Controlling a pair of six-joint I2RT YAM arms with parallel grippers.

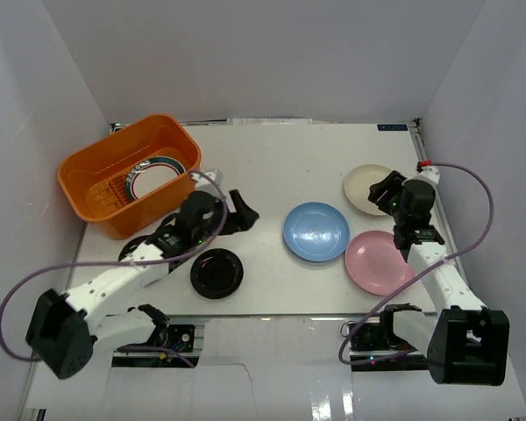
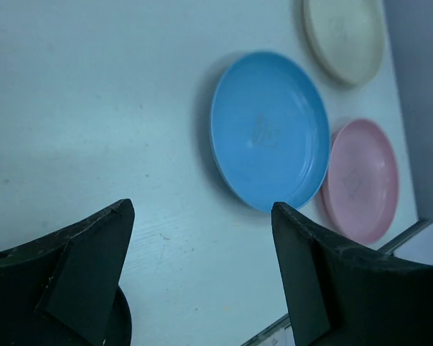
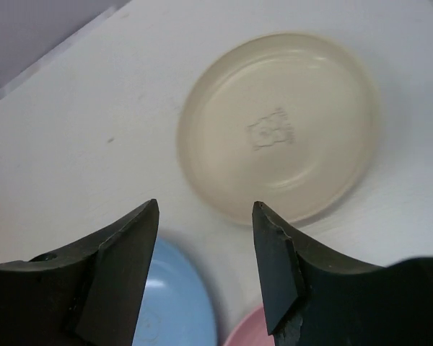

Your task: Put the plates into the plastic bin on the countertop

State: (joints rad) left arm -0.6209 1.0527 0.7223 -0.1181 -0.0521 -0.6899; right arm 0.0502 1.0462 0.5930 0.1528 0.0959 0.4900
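The orange plastic bin (image 1: 114, 171) stands at the far left of the white countertop (image 1: 272, 158) and holds a green-rimmed white plate (image 1: 155, 174) leaning inside. A light blue plate (image 1: 316, 231), a pink plate (image 1: 379, 262) and a cream plate (image 1: 365, 189) lie on the right. A black plate (image 1: 216, 273) lies near the front, and a second black plate (image 1: 138, 251) is partly hidden under the left arm. My left gripper (image 1: 243, 210) is open and empty, left of the light blue plate (image 2: 270, 130). My right gripper (image 1: 380, 196) is open and empty, well above the cream plate (image 3: 281, 126).
White walls close in the countertop on the left, back and right. The near edge of the countertop (image 1: 272, 314) runs just in front of the black and pink plates. A purple cable (image 1: 473, 189) loops beside the right arm.
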